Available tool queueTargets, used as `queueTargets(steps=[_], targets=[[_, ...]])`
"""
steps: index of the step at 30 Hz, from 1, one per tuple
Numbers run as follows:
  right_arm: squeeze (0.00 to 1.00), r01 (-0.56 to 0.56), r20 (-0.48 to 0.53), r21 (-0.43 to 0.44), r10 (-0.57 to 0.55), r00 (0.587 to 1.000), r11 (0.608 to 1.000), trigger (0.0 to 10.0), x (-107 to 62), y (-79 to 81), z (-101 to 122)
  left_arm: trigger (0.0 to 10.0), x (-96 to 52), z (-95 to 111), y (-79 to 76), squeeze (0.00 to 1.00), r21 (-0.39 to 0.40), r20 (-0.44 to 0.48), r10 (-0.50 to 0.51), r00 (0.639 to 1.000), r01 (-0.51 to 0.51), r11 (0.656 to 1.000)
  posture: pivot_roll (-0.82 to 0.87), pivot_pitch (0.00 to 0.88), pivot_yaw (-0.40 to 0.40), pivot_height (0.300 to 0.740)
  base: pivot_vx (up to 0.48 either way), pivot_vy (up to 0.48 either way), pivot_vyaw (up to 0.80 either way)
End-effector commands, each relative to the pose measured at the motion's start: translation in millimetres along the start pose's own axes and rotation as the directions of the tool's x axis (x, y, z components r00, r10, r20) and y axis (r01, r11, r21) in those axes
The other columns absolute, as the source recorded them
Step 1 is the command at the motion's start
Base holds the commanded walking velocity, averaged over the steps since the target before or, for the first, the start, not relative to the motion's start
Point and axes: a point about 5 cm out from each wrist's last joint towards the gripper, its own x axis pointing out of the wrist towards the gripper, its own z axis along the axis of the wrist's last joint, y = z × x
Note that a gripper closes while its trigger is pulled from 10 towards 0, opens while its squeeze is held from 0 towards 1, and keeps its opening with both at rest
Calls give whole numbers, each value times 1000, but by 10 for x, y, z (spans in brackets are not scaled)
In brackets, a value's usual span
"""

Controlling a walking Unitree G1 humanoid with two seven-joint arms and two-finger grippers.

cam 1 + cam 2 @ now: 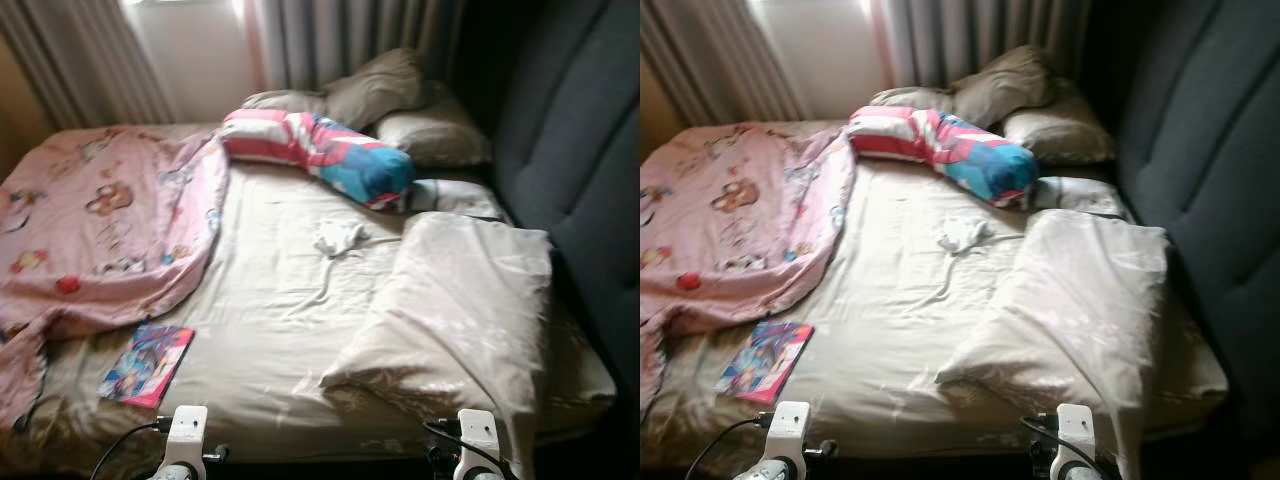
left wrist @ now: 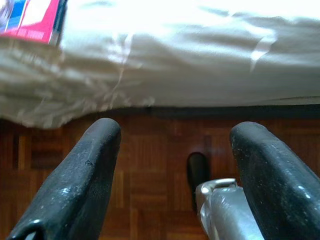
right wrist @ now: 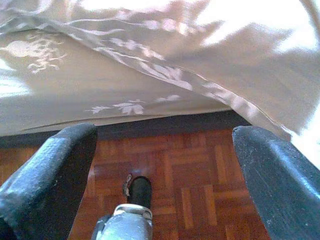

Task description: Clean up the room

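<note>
From the head views the bed [image 1: 290, 330] is lying ahead, a book [image 1: 147, 363] sitting at its near edge nearest the left arm, while the left gripper [image 2: 175, 170] is hanging wide and empty over the floor [image 2: 150, 175], and the right gripper [image 3: 165, 170] is gaping empty too.

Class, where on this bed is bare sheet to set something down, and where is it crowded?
Bare sheet lies between the pink blanket and the folded beige duvet, below the small white cloth. Crowded: the pillows and striped bolster at the far end; the book near the front left edge.
</note>
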Motion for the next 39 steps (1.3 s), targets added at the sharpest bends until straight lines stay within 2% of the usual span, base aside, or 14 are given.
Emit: queueTargets(steps=[1, 19, 26, 34, 37, 39], targets=[[0, -9, 3, -4, 9, 1000, 1000, 10000, 4, 25, 10, 10000, -16, -72, 24, 0, 4, -25, 3, 1000, -3, 1000, -14, 0, 27, 740, 0, -259, 625], [0, -3, 14, 18, 2, 1000, 1000, 10000, 0, 23, 3, 10000, -15, -66, 11, 0, 7, -19, -3, 1000, 3, 1000, -20, 0, 25, 740, 0, -278, 69], [0, 2, 20, 30, -2, 1000, 1000, 10000, -4, 22, -4, 10000, -17, -65, 16, 0, -3, -12, 1, 1000, -1, 1000, -26, 0, 25, 740, 0, 0, 0], [0, 34, 86, 94, -42, 995, 995, 10000, -19, 1, 19, 10000, 6, 154, 83, 0, -29, 92, 28, 995, -25, 999, -30, 0, 23, 740, 0, 0, 0], [0, 60, 115, 123, -75, 991, 991, 10000, -29, -19, 26, 10000, 4, 255, 140, 0, -61, 152, 50, 987, -41, 997, -35, 0, 22, 740, 0, 0, 0], [0, 76, 144, 148, -98, 985, 986, 10000, -40, -36, 37, 10000, -5, 382, 217, 0, -65, 223, 82, 971, -69, 995, -38, 0, 19, 740, 0, 0, 0]])
